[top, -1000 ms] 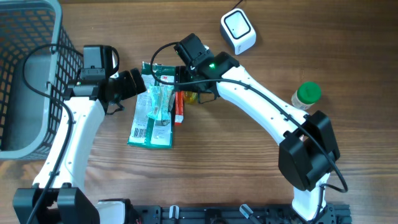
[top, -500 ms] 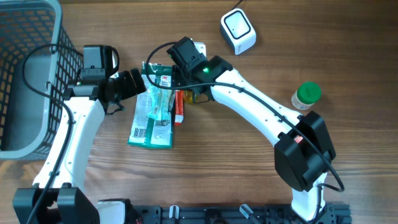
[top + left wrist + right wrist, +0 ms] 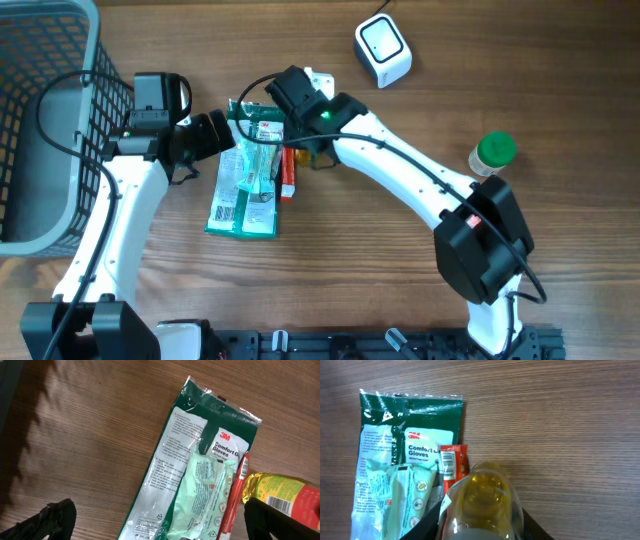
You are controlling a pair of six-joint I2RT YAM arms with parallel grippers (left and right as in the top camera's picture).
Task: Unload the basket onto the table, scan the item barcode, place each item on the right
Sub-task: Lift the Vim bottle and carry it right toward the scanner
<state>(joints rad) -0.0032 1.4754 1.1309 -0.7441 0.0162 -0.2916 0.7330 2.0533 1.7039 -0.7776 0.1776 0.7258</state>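
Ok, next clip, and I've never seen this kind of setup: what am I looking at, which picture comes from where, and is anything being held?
These are two white robot arms at a wooden table, each ending in a two-finger claw. The wide picture looks straight down from above. The other two come from small cameras, one on each wrist. On the table lie a gloves pack, a red packet beside it, a white scanner and a green-capped jar. A grey basket stands at the left. The left claw is open and empty, next to the gloves pack. The right claw has its fingers around a yellow bottle and seems to grip it.
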